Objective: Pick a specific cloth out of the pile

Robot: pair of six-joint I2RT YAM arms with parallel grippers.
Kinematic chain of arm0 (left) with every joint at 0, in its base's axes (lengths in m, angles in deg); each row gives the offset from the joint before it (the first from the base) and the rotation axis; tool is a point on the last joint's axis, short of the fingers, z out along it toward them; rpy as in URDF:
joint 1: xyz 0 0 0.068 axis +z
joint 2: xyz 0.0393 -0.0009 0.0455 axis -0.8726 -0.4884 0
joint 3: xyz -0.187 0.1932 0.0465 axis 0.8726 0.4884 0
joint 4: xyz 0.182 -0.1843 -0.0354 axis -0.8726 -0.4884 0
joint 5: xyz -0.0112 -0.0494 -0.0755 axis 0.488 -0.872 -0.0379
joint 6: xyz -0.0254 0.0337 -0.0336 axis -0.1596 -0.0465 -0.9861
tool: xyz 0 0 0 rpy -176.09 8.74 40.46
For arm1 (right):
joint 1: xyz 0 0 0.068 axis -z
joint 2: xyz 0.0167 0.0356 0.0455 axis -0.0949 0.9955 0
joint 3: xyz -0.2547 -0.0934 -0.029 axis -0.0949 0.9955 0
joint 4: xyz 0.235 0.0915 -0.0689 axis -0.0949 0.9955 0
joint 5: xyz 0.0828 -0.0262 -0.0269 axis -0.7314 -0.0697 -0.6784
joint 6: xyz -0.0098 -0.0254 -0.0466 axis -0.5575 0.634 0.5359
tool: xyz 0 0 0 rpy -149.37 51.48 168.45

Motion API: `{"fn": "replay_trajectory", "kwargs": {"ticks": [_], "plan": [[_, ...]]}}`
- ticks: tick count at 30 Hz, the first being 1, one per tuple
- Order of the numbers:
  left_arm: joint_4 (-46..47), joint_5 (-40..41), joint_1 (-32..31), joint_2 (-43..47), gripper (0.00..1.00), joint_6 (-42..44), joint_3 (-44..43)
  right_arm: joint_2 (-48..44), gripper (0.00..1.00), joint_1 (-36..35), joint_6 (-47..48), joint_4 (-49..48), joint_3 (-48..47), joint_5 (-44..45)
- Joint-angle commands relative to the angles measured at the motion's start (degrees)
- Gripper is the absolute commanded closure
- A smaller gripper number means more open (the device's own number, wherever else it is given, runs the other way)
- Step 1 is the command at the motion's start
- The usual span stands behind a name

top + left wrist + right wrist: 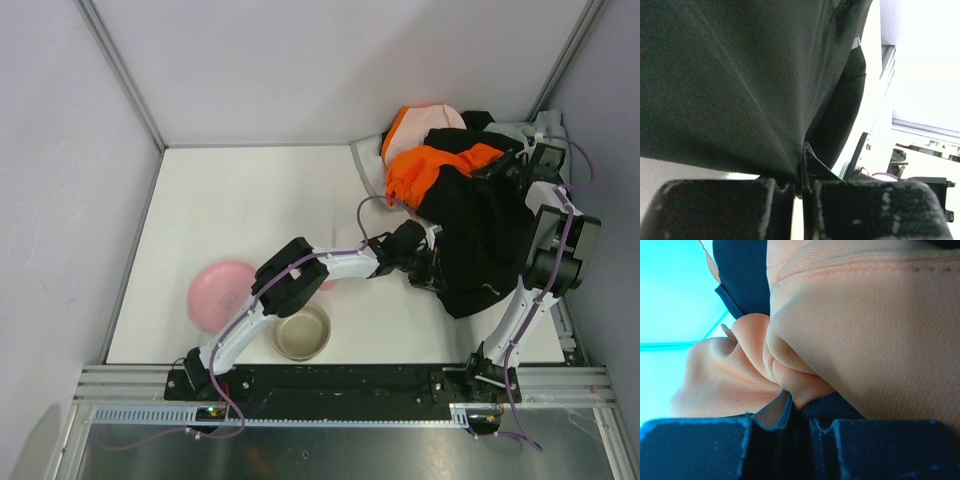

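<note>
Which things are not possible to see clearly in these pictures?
Top view: black cloth is one dark mass; how many garments, unclear.
Left wrist view: the black cloth fills much of the frame and hides the pile.
Right wrist view: orange fabric blocks most of what is beyond the right end effector.

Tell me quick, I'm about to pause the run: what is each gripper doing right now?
Left gripper: closed, pinching the soft black garment with the thin pale stripe.
Right gripper: closed on a fold of rumpled orange fabric.
</note>
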Motion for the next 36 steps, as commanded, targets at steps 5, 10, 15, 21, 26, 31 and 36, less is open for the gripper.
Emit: {"fn": "replay_trajectory", "kwargs": {"ticks": [5,10,15,21,26,31,36], "plan": [[0.28,4.04,0.06,14.59,0.99,8.77,4.74,5.33,0.85,1.39,5.29,13.97,5.18,5.75],[-0.43,6.53,0.67,21.72,0.99,12.46,7.0,4.78,0.83,1.16,5.52,14.05,5.47,5.35],[-1.08,8.17,2.16,29.48,0.99,14.99,8.86,3.47,0.66,1.29,5.09,13.57,5.89,3.61],[-2.72,8.42,4.71,39.36,0.99,17.68,9.39,0.23,0.44,1.49,4.95,13.94,6.52,3.22],[-5.02,6.2,7.91,46.65,0.99,18.02,9.74,-3.45,0.34,2.24,4.84,14.83,7.51,4.05],[-5.62,4.18,11.21,52.45,0.99,17.34,9.39,-8.76,0.24,2.96,4.96,15.55,8.84,4.05],[-6.1,1.91,14.89,56.86,0.99,16.86,6.91,-14.43,0.11,3.49,5.98,17.6,10.43,5.45]]}}
